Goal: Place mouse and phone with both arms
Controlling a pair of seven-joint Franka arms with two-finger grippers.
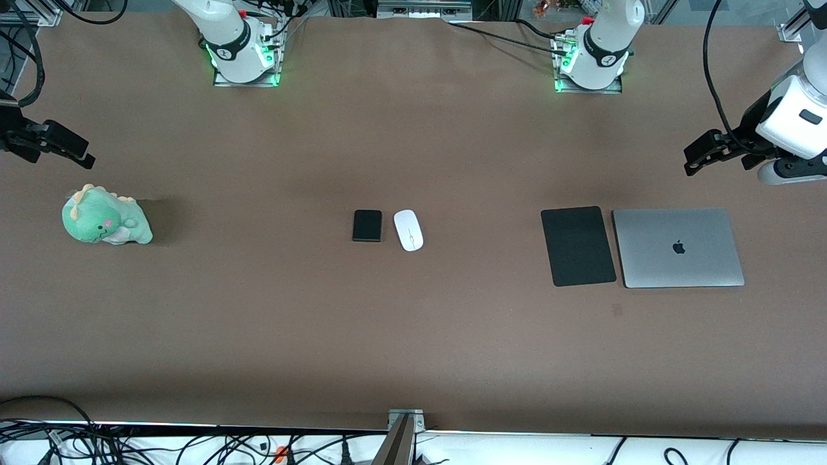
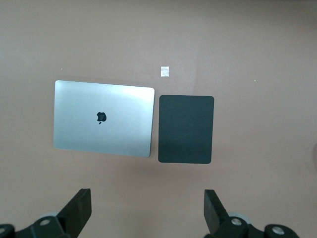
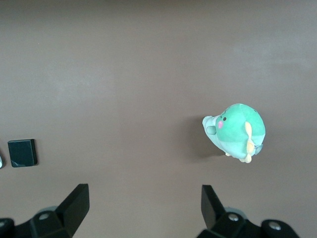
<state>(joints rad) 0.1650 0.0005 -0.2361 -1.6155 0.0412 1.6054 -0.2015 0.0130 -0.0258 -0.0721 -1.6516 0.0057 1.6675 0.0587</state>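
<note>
The white mouse point(image 1: 408, 230) and the black phone point(image 1: 367, 225) lie side by side at the middle of the brown table, the mouse toward the left arm's end. The phone also shows in the right wrist view point(image 3: 23, 152). My left gripper point(image 1: 704, 154) is open and empty, up in the air at the left arm's end, near the laptop; its wrist view point(image 2: 147, 210) looks down on the laptop and the black mouse pad. My right gripper point(image 1: 68, 150) is open and empty, up in the air over the table near the plush toy; its wrist view point(image 3: 143, 208) shows bare table between the fingers.
A black mouse pad point(image 1: 577, 245) lies beside a closed silver laptop point(image 1: 678, 247) toward the left arm's end; both show in the left wrist view, the pad point(image 2: 185, 129) and the laptop point(image 2: 103, 118). A green plush dinosaur point(image 1: 104, 217) sits toward the right arm's end.
</note>
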